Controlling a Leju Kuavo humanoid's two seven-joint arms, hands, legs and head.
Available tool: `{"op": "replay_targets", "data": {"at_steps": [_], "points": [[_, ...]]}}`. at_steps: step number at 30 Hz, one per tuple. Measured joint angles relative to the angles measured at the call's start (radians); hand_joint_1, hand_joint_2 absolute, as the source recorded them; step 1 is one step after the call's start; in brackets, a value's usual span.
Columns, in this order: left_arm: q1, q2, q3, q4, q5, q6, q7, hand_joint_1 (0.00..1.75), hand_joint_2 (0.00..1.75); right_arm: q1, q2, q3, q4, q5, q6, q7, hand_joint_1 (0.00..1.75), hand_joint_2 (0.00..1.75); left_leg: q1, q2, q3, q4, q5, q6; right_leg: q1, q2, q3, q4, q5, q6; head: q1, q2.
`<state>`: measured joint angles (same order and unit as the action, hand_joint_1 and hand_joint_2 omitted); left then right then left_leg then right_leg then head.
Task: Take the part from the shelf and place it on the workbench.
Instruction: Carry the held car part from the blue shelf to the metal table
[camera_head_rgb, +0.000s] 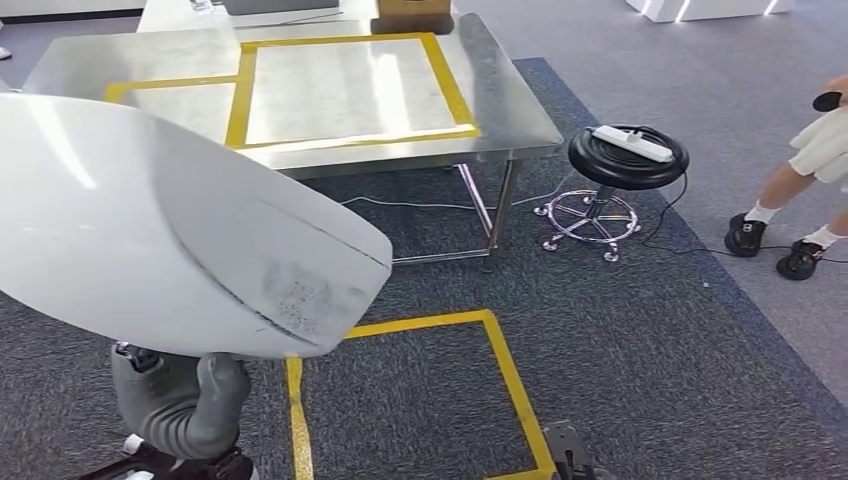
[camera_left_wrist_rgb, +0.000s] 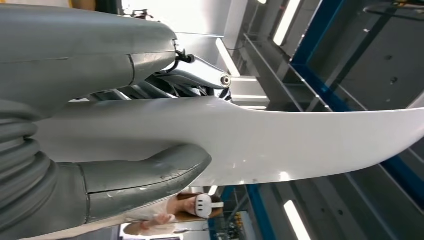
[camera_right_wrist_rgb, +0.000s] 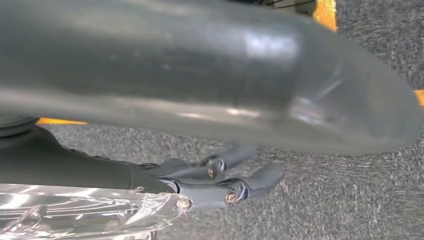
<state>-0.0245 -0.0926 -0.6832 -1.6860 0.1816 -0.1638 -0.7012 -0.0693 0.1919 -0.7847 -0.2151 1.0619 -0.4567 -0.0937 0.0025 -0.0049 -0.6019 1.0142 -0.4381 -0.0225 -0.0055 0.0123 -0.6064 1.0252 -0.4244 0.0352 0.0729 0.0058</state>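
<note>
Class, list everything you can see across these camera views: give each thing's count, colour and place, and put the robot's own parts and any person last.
Part: one, white, curved shell, held up low on the left of the head view.
Workbench: one, bare steel, ahead of the robot, with yellow tape rectangles on top.
Cardboard box: one, brown, at the workbench's far edge.
Stool: one, black seat on a chrome wheeled base, right of the workbench.
Power strip: one, white, lying on the stool.
Floor tape square: one, yellow, on the grey carpet.
Person: one, white skirt, black shoes, at the right edge.
Left hand: grey, grips the part.
Right hand: dark grey, over the carpet, holding nothing.
</note>
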Motion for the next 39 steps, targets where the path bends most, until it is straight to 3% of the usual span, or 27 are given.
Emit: {"op": "replay_targets", "data": {"at_steps": [4,7,8,9,10,11,13,15,19,21,23,24,25,26,28,29,31,34,36,38,39], "points": [[0.001,-0.003,0.002,-0.003,-0.001,-0.001,0.000,1.75,1.75,0.000,0.000,0.000,0.000,0.001,0.000,0.001,0.00,0.00,0.002,-0.001,0.004,-0.008,0.008,0.025,-0.001,-0.003,-0.009,0.021,-0.020,0.023,0.001,0.000],[0.001,-0.006,0.004,-0.005,-0.001,-0.001,0.000,1.75,1.75,0.000,-0.001,0.000,0.000,0.002,0.000,0.001,0.00,0.00,0.004,0.000,0.007,-0.009,0.008,0.035,-0.003,-0.004,-0.085,0.188,-0.108,0.035,0.008,0.000],[0.002,-0.006,0.004,-0.005,-0.001,-0.001,0.000,1.75,1.75,0.001,-0.001,0.000,0.000,0.002,0.000,0.001,0.00,0.00,0.004,0.000,0.007,-0.009,0.008,0.037,-0.003,-0.004,-0.114,0.247,-0.129,0.036,0.008,0.000],[0.002,-0.006,0.005,-0.005,-0.001,-0.001,0.000,1.75,1.75,0.001,-0.001,0.000,0.000,0.001,0.000,0.001,0.00,0.00,0.004,-0.001,0.007,-0.009,0.007,0.037,-0.003,-0.004,-0.130,0.278,-0.134,0.037,0.009,0.000],[0.003,-0.006,0.005,-0.005,-0.001,-0.001,0.000,1.75,1.75,0.001,-0.001,0.000,0.000,0.001,0.000,0.001,0.00,0.00,0.004,-0.001,0.009,-0.009,0.006,0.037,-0.003,-0.004,-0.127,0.270,-0.119,0.036,0.009,0.000],[0.003,-0.006,0.006,-0.005,-0.001,-0.001,0.000,1.75,1.75,0.001,-0.001,0.000,0.000,0.001,0.000,0.001,0.00,0.00,0.004,-0.002,0.011,-0.009,0.005,0.036,-0.003,-0.004,-0.105,0.225,-0.089,0.035,0.009,0.000],[0.003,-0.006,0.006,-0.006,0.000,-0.003,0.000,1.75,1.75,-0.001,-0.001,0.000,0.000,0.002,0.000,0.000,0.00,0.00,0.002,-0.002,0.016,-0.008,0.001,0.030,-0.002,-0.005,-0.034,0.086,-0.029,0.030,0.009,0.000],[0.002,-0.007,0.007,-0.006,0.000,-0.006,0.000,1.75,1.75,-0.002,-0.001,0.000,0.000,0.003,0.000,0.000,0.00,0.00,-0.002,-0.003,0.018,-0.007,-0.003,0.020,-0.001,-0.004,0.007,0.008,-0.010,0.021,0.007,0.000],[0.001,-0.007,0.007,-0.006,0.000,-0.010,0.000,1.75,1.75,-0.001,-0.003,0.000,0.000,0.004,0.000,0.000,0.00,0.00,0.000,-0.003,0.016,0.001,-0.015,-0.002,0.000,-0.002,0.014,-0.004,-0.010,-0.004,0.004,0.000],[0.001,-0.007,0.006,-0.007,0.000,-0.009,0.000,1.75,1.75,-0.002,-0.003,0.000,0.000,0.005,0.000,0.000,0.00,0.00,0.001,-0.002,-0.022,0.081,-0.062,-0.012,-0.004,-0.003,0.017,-0.007,-0.010,-0.012,-0.001,0.000],[0.002,-0.006,0.006,-0.007,0.000,-0.007,0.000,1.75,1.75,-0.001,-0.003,0.000,0.000,0.004,0.000,0.000,0.00,0.00,0.001,-0.002,-0.091,0.210,-0.118,-0.017,-0.004,-0.004,0.018,-0.007,-0.012,-0.016,-0.004,0.000],[0.003,-0.006,0.006,-0.007,0.000,-0.007,0.000,1.75,1.75,-0.001,-0.003,0.000,0.000,0.004,0.000,0.000,0.00,0.00,0.001,-0.002,-0.116,0.252,-0.126,-0.018,-0.004,-0.004,0.018,-0.007,-0.012,-0.017,-0.004,0.000],[0.003,-0.005,0.006,-0.007,0.000,-0.006,0.000,1.75,1.75,0.000,-0.003,0.000,0.000,0.004,0.000,0.000,0.00,0.00,0.001,-0.002,-0.125,0.261,-0.114,-0.018,-0.004,-0.004,0.019,-0.007,-0.013,-0.018,-0.004,0.000],[0.003,-0.004,0.006,-0.007,0.000,-0.006,0.000,1.75,1.75,0.000,-0.003,0.000,0.000,0.004,0.000,0.000,0.00,0.00,0.001,-0.002,-0.114,0.231,-0.085,-0.016,-0.004,-0.003,0.021,-0.007,-0.015,-0.017,-0.004,0.000],[0.002,-0.004,0.006,-0.007,0.000,-0.007,0.000,1.75,1.75,-0.001,-0.003,0.000,0.000,0.005,0.000,0.000,0.00,0.00,0.001,-0.001,-0.055,0.106,-0.015,-0.012,-0.003,-0.001,0.026,-0.006,-0.020,-0.012,-0.005,0.000],[0.001,-0.004,0.006,-0.007,0.000,-0.008,0.000,1.75,1.75,-0.001,-0.003,0.000,0.000,0.005,0.000,0.000,0.00,0.00,0.001,-0.001,-0.028,0.049,0.004,-0.008,-0.001,0.001,0.027,-0.004,-0.025,-0.007,-0.005,0.000],[0.001,-0.004,0.006,-0.007,0.001,-0.010,0.000,1.75,1.75,-0.001,-0.003,0.000,0.000,0.007,0.000,0.000,0.00,0.00,-0.001,-0.002,-0.002,-0.006,0.010,0.003,0.003,0.002,0.028,-0.005,-0.031,0.003,-0.004,0.000],[0.001,-0.004,0.007,-0.007,0.002,-0.011,0.000,1.75,1.75,-0.001,-0.003,0.000,0.000,0.007,0.000,0.000,0.00,0.00,0.001,-0.003,0.006,-0.012,0.005,0.023,0.000,-0.001,0.029,0.002,-0.041,0.020,0.000,0.000],[0.001,-0.006,0.007,-0.007,0.002,-0.011,0.000,1.75,1.75,-0.002,-0.003,0.000,0.000,0.007,0.000,-0.001,0.00,0.00,0.005,-0.003,0.016,-0.015,0.001,0.035,-0.001,-0.003,-0.006,0.079,-0.080,0.029,0.004,0.000],[0.001,-0.006,0.007,-0.007,0.003,-0.011,0.000,1.75,1.75,-0.001,-0.003,0.000,0.000,0.007,0.000,-0.001,0.00,0.00,0.005,-0.002,0.023,-0.015,-0.006,0.042,-0.002,-0.004,-0.080,0.216,-0.133,0.035,0.007,0.000],[0.001,-0.006,0.008,-0.007,0.003,-0.011,0.000,1.75,1.75,0.000,-0.003,0.000,0.000,0.007,0.001,-0.001,0.00,0.00,0.004,-0.003,0.027,-0.015,-0.010,0.043,-0.002,-0.004,-0.112,0.267,-0.144,0.037,0.007,0.000]]}}
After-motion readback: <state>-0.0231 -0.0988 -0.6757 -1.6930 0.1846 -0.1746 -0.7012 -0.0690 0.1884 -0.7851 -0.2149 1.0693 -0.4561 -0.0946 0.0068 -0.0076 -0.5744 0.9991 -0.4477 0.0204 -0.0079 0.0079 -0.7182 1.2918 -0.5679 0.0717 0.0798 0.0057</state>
